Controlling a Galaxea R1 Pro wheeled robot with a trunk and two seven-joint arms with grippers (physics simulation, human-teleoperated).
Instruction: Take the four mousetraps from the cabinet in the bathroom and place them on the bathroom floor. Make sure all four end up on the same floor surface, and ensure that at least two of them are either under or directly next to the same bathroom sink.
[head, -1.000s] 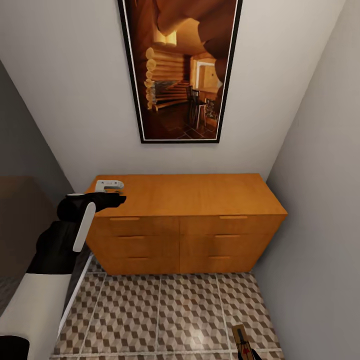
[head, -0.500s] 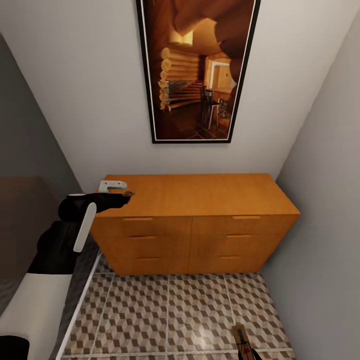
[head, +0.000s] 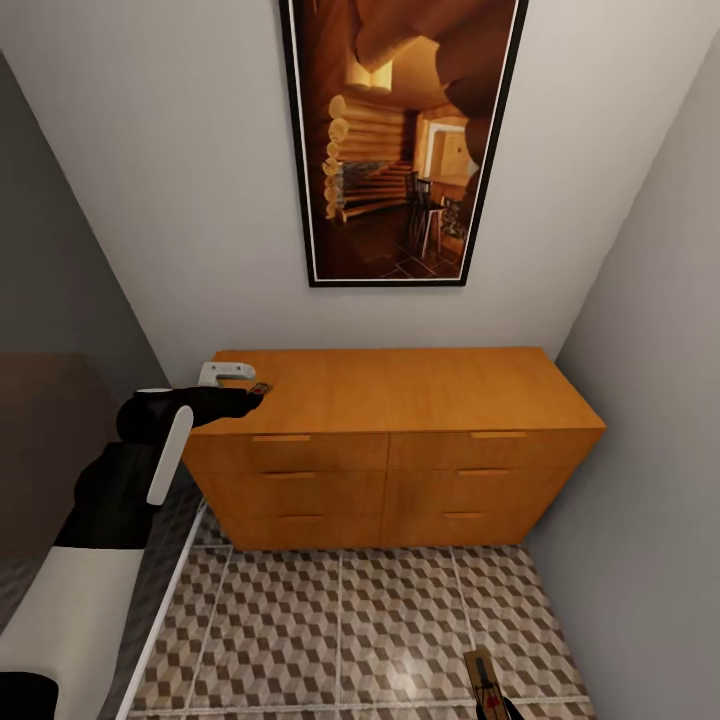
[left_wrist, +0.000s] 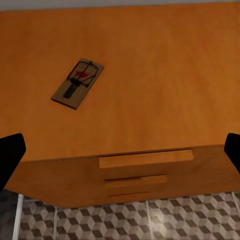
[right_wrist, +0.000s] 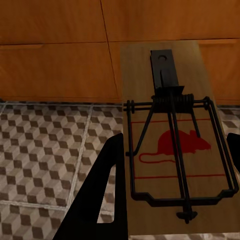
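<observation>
1. Bathroom floor (head: 400, 620), tiled in a brown, beige and white cube pattern, fills the lower part of your head view; pale walls close in on both sides, and a framed picture (head: 400, 140) of a log interior hangs on the back wall. Your cabinet (head: 400, 440), orange-brown with bar-handled drawers, stands against that wall. Your left gripper (head: 250, 395) is extended over the cabinet's left end, with a white part of your left wrist just behind it. At the lower edge, a mousetrap (head: 484, 685) shows above the tiles, right of centre.

2. Left wrist view: you are looking down on the cabinet top (left_wrist: 150, 75). One mousetrap (left_wrist: 78, 83) lies flat on it, set at an angle and near the left front corner. The dark fingers (left_wrist: 10, 155) show at the two side edges, set wide apart, with nothing between them and clear of the trap. Drawer fronts and floor tiles appear beyond the front edge.

3. Right wrist view: your right gripper (right_wrist: 175, 165) has hold of a mousetrap (right_wrist: 172, 145), a tan board with dark wire parts and a red mouse print. One dark finger (right_wrist: 107, 195) lies against the board's edge; the other barely shows at the frame border. Behind the trap are the cabinet's drawer fronts (right_wrist: 60, 50) and the patterned floor (right_wrist: 45, 150).
</observation>
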